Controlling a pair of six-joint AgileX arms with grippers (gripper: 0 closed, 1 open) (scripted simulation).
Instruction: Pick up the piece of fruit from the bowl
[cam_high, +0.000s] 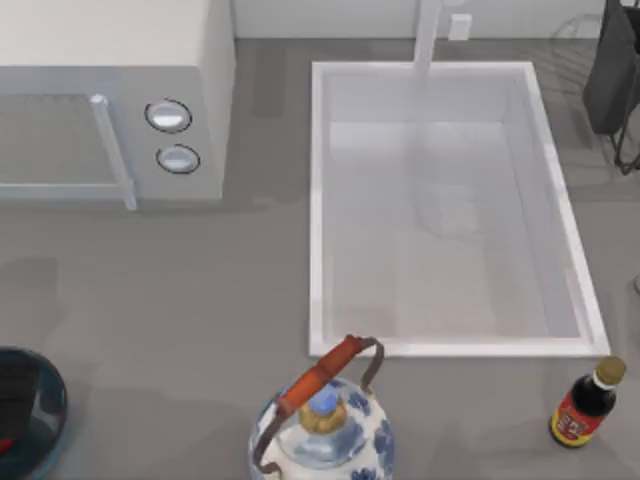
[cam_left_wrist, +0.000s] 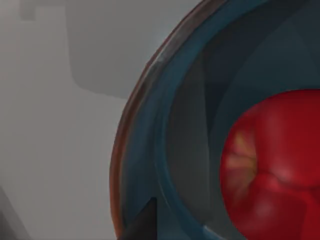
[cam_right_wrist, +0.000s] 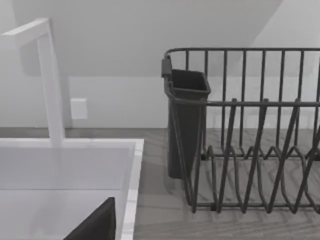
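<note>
Bowl (cam_high: 50, 415) count: one, round, shallow, blue-teal and glassy with a dark brownish rim, well left of the teapot (cam_high: 325, 430) at the table's near left corner, partly cut by the frame edge. Piece of fruit (cam_left_wrist: 272, 170): one, round, glossy red, apple-like with a pale dimple, seated inside the bowl, seen close from the left wrist. Left gripper (cam_high: 15, 385) directly over the bowl as a dark mass; cannot tell whether spread or pressed together. Teapot: one, rounded, blue-and-white patterned ceramic, with a red-wrapped hooped handle. Sauce bottle (cam_high: 585, 405): one, dark glass, red label, tan cap, right of the teapot. Sink (cam_high: 450, 345): one, rectangular, white, smooth, just behind the teapot, with one slim white faucet (cam_high: 428, 40). Microwave (cam_high: 110, 100): one, boxy, white, two round knobs, behind and left of the teapot. Dish rack (cam_right_wrist: 250, 135): one, dark wire, with one dark cutlery cup, seen from the right wrist beside the sink. Right arm parked near that rack.
</note>
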